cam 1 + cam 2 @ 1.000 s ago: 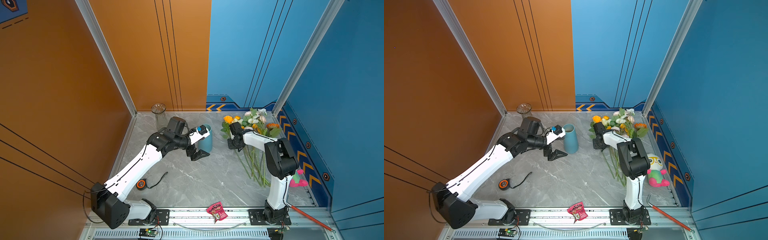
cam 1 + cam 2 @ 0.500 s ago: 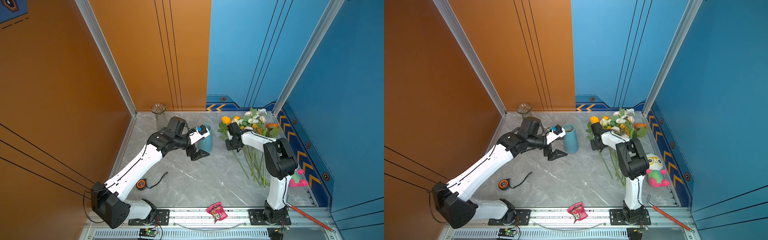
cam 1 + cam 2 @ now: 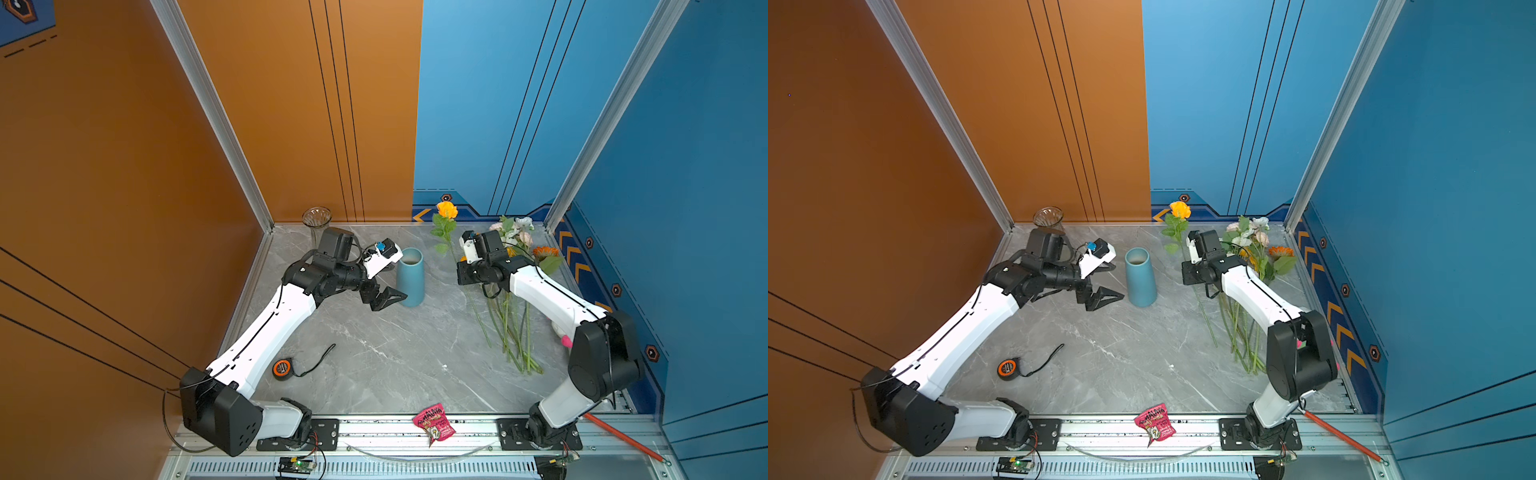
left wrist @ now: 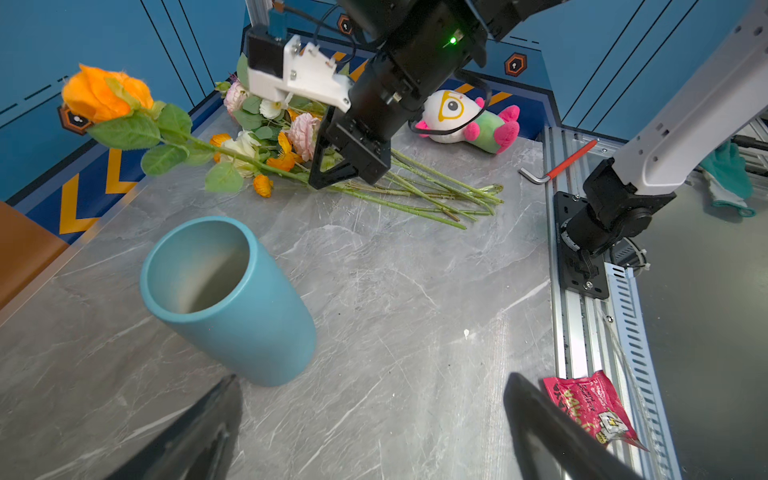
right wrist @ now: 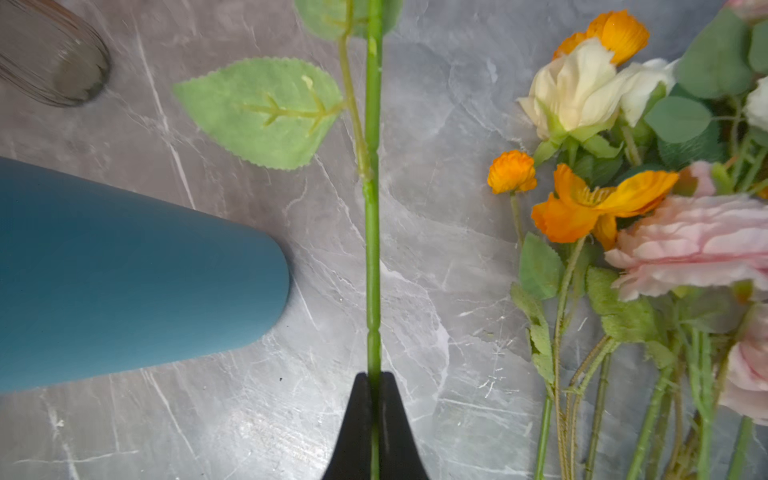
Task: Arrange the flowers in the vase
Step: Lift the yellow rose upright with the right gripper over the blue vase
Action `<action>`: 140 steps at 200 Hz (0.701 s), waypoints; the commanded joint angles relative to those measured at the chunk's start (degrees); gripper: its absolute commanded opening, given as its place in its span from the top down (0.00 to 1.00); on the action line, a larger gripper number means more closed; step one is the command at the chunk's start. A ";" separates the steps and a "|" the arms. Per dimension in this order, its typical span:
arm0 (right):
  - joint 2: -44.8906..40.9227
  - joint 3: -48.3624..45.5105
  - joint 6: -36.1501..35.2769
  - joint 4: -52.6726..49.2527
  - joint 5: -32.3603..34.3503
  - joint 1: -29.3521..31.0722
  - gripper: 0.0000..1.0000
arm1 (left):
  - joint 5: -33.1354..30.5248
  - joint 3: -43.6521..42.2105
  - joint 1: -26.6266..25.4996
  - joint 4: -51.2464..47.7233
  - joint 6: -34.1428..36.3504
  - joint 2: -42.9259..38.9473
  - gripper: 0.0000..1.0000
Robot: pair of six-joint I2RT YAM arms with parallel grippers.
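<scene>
A blue vase [image 3: 410, 276] [image 3: 1140, 276] stands upright mid-table, its mouth empty [image 4: 199, 266]. My left gripper [image 3: 395, 282] [image 4: 372, 378] is open high above the table, left of the vase, and holds nothing. My right gripper [image 5: 375, 376] [image 4: 318, 180] is shut on the green stem [image 5: 373, 208] of an orange rose. The bloom [image 3: 447, 209] [image 4: 106, 93] is raised above the table, while the stem's lower end trails down to the other stems. The remaining flowers [image 3: 515, 249] [image 5: 623, 199], white, pink and orange, lie in a pile at the back right.
A clear glass vase [image 3: 316, 220] stands in the back left corner. A plush toy [image 4: 465, 120] lies by the right wall. There is a tape measure [image 3: 281, 368] front left, a pink snack packet [image 3: 432, 424] on the front rail and a red-handled hex key [image 4: 569, 160].
My right gripper has closed on the orange rose's stem and lifted it, so the bloom has risen out of the pile toward the back wall. The left arm has moved slightly left, away from the vase.
</scene>
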 commanded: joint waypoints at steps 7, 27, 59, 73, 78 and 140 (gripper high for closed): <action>-5.82 -3.02 5.26 9.18 -3.55 -0.32 1.00 | 3.96 0.66 2.86 0.24 0.15 -2.43 0.02; -9.12 -2.70 6.28 14.56 -4.52 0.39 1.00 | 6.44 -0.13 5.57 2.32 -0.97 -3.28 0.02; -13.07 -0.20 7.23 22.91 -4.97 2.67 1.00 | 8.57 -0.43 8.54 3.87 -2.34 -2.74 0.02; -13.48 2.12 7.96 26.10 -5.26 3.47 1.00 | 9.25 -0.32 9.25 3.87 -2.64 -2.20 0.02; -13.32 3.20 8.13 27.03 -5.66 3.74 1.00 | 9.52 -0.24 9.40 3.89 -2.74 -2.02 0.02; -7.11 17.74 10.49 38.59 -5.72 7.38 1.00 | 10.31 -0.28 10.00 3.92 -2.90 -0.62 0.02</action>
